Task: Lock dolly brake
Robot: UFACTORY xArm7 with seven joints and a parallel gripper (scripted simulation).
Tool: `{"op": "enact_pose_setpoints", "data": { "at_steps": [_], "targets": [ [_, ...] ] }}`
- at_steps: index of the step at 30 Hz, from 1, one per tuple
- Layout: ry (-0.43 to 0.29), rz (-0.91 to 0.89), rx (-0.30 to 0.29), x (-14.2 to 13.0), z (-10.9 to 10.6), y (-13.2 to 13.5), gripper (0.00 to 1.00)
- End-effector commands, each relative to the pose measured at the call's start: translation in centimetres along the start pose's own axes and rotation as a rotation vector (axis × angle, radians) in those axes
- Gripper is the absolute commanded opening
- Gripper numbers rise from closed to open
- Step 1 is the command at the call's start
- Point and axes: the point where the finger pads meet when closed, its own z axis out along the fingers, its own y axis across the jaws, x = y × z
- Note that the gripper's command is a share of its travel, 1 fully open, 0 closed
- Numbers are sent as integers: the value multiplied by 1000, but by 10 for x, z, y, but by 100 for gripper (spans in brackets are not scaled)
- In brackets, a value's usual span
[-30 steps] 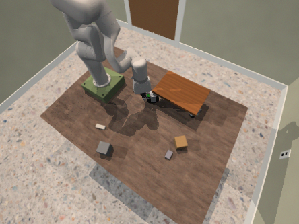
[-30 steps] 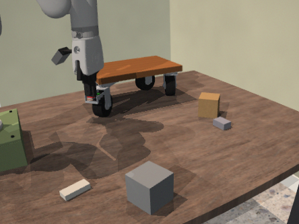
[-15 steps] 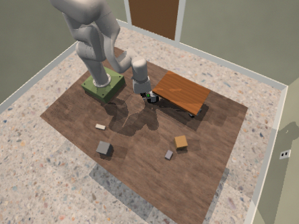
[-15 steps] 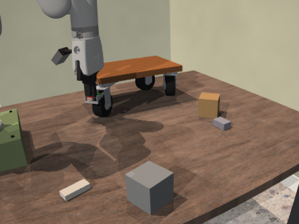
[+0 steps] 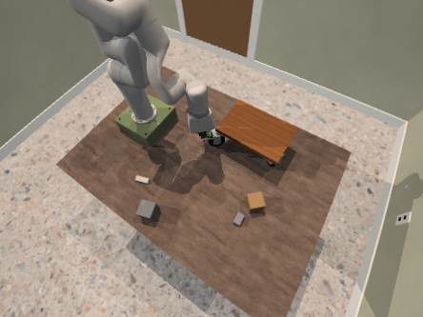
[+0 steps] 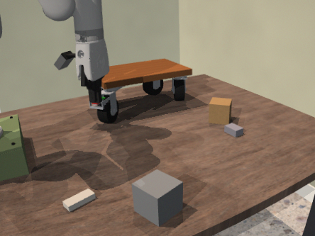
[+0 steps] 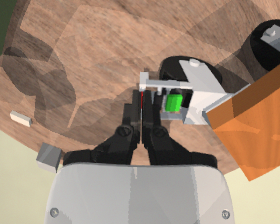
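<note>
The dolly (image 5: 256,129) has an orange wooden deck on black casters and stands on the brown mat; it also shows in the exterior view (image 6: 147,71). Its near-left caster (image 6: 107,113) carries a brake pedal with a green end (image 7: 173,102) and a red end (image 6: 94,105). The red end sits low, right under my fingertips. My gripper (image 6: 94,98) is shut and empty, pointing down, with its tips pressing on the pedal's red end; it also shows in the wrist view (image 7: 144,106). The red end is mostly hidden by the fingers in the wrist view.
A grey cube (image 6: 157,196), a cream flat block (image 6: 79,200), an orange-tan cube (image 6: 220,110) and a small grey block (image 6: 233,129) lie on the mat. My green base (image 5: 146,119) stands at the left. Walls and a door (image 5: 216,11) ring the floor.
</note>
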Motion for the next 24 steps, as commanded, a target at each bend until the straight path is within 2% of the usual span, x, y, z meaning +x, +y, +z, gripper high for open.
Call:
{"op": "enact_pose_setpoints", "data": {
  "at_steps": [1,24],
  "targets": [
    [1,0,2,-1,2,1,0],
    [1,0,2,-1,8,1,0]
  ]
}}
